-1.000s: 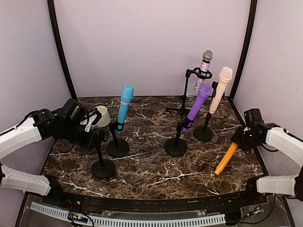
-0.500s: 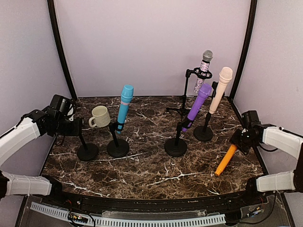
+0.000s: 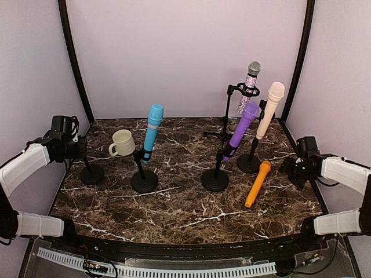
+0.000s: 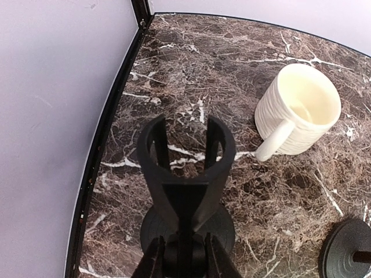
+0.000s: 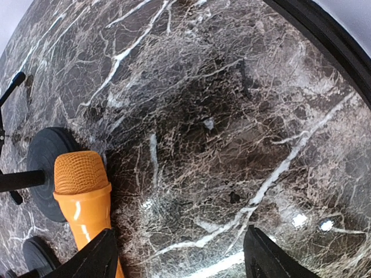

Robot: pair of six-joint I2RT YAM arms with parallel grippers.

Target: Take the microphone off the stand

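Observation:
The orange microphone (image 3: pixel 258 183) lies flat on the marble table, free of any stand, its mesh head (image 5: pixel 78 172) pointing to the back. My right gripper (image 3: pixel 293 169) stands open just right of it; in the right wrist view the microphone lies outside the gripper (image 5: pixel 182 258), against the left finger (image 5: pixel 99 255). At the far left, the empty black stand (image 3: pixel 91 172) stands upright with my left gripper (image 3: pixel 76 149) shut on its post. The left wrist view shows the gripper (image 4: pixel 184 259) clamped below the empty clip (image 4: pixel 185 156).
A cream mug (image 3: pixel 123 142) sits right of the empty stand. Other microphones stay on stands: blue (image 3: pixel 152 134), purple (image 3: pixel 242 130), peach (image 3: pixel 269 110) and a glittery one (image 3: pixel 249 87) at the back. Black round bases (image 3: pixel 215 179) crowd the middle. Purple walls close in both sides.
My left gripper has carried the empty stand leftward and back, past the mug. My right gripper has opened and let go of the orange microphone, which now lies further left.

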